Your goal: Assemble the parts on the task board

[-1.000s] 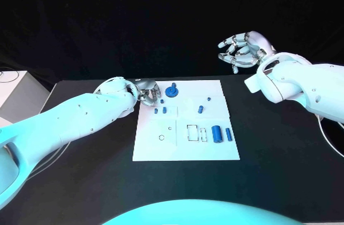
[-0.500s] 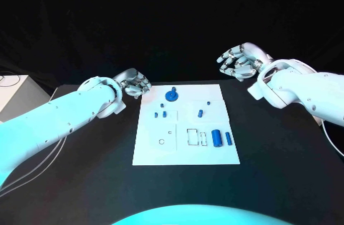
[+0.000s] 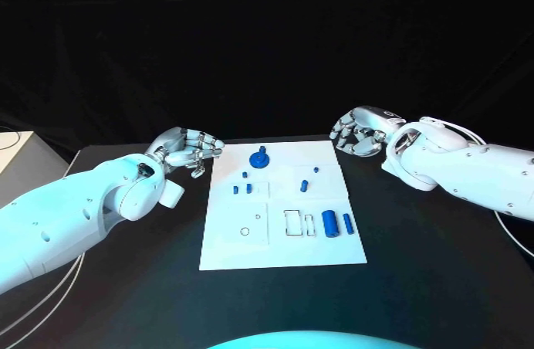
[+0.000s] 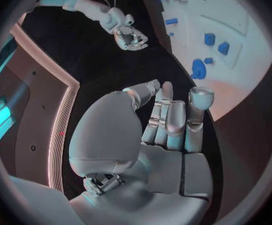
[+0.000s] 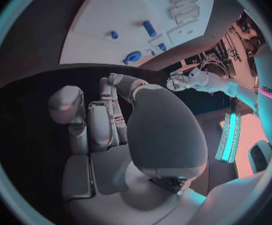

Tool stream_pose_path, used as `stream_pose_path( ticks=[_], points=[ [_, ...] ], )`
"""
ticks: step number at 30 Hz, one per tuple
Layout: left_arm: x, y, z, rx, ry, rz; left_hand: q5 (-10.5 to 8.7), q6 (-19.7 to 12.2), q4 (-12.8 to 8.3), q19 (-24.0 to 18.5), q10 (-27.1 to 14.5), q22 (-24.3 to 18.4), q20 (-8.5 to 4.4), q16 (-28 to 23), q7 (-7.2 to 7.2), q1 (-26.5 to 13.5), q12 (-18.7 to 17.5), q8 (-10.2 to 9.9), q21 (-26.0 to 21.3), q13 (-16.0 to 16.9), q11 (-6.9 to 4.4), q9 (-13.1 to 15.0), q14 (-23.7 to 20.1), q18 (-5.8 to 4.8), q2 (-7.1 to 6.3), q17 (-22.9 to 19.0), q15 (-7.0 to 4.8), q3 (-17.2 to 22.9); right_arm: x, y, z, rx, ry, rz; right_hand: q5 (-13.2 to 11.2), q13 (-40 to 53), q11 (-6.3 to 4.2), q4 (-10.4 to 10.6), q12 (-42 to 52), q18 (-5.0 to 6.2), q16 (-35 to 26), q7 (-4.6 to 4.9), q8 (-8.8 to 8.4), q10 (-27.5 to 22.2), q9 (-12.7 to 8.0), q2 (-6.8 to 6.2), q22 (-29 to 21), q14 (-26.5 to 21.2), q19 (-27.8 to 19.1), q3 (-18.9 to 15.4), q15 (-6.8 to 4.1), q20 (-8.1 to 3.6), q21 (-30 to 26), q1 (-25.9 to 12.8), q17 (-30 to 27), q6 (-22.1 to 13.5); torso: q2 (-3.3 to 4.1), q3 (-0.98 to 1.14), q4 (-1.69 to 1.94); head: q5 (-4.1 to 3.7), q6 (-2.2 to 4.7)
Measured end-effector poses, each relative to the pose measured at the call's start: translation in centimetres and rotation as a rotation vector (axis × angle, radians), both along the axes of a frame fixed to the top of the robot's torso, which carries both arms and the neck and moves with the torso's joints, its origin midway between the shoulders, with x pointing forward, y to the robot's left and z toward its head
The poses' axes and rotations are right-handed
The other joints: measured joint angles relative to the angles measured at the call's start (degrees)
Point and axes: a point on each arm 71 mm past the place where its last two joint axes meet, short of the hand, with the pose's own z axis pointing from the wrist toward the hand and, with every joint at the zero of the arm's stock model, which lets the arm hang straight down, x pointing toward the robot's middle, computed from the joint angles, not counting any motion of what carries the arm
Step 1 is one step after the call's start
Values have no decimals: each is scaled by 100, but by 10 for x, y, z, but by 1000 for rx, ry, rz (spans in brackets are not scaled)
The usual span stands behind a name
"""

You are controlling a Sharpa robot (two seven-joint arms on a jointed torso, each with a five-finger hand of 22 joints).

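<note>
White board (image 3: pixel 284 245) waits with blue parts (image 3: pixel 329 223) loose; left hand (image 3: pixel 189 151) and right hand (image 3: pixel 358 131) hover empty, fingers loosely curled (nothing pinched). Next: reach in and grasp a part.

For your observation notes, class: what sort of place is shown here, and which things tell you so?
Probably a robotics lab test bench: a white task board with small blue parts lies on a black table, between the left hand and right hand.
</note>
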Motion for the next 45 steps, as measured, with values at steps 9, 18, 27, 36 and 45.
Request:
stream_pose_path(
  ticks=[9,18,27,36,45],
  points=[
    [-29,-16,1,-236,91,-76,0,-22,39,232,-32,451,-10,133,-20,0,193,132,410,89,-14,31,137,-89,0,283,-39,7,-5,15,-30,-142,11,14,-192,-392,171,87,-787,1,167,41,-188,-359,-18,-200,128,-2,54,103,105,54,114,-242,118,-99,-3,-11,8,-140,2],
    [-43,-29,5,-340,122,-134,0,-155,159,273,-177,506,-10,134,-30,-160,243,193,452,109,7,36,175,-88,-54,231,-35,-63,-8,32,-54,-216,22,21,-224,-468,189,100,-948,0,226,34,-210,-437,0,-215,180,-2,58,122,146,105,159,-256,157,-106,3,-9,9,-132,-20],
    [-47,-31,6,-372,134,-154,0,-175,180,272,-186,501,-10,134,-10,-160,243,193,452,109,16,35,155,-88,-53,200,-15,-71,-7,45,-57,-239,-8,12,-254,-511,189,120,-1065,0,277,58,-210,-437,29,-177,205,-2,58,167,145,105,203,-294,161,14,7,-1,2,-122,-11],
    [-48,-32,6,-381,140,-158,0,-195,197,272,-186,503,-10,134,-30,-183,243,193,452,108,16,35,155,-88,-76,200,-16,-88,-5,53,-59,-236,-9,7,-271,-591,253,135,-1193,1,277,70,-232,-500,25,-154,132,20,27,183,166,136,81,-316,75,25,8,-8,4,-145,-4],
    [-48,-32,6,-383,142,-160,0,-237,196,272,-207,511,-11,134,11,-183,243,193,452,108,37,34,155,-88,-76,200,-16,-88,-3,58,-63,-230,2,4,-281,-608,229,159,-1215,1,221,79,-232,-473,22,-91,31,20,-13,206,166,177,-64,-376,-4,93,7,-7,2,-141,-16]
  ],
)
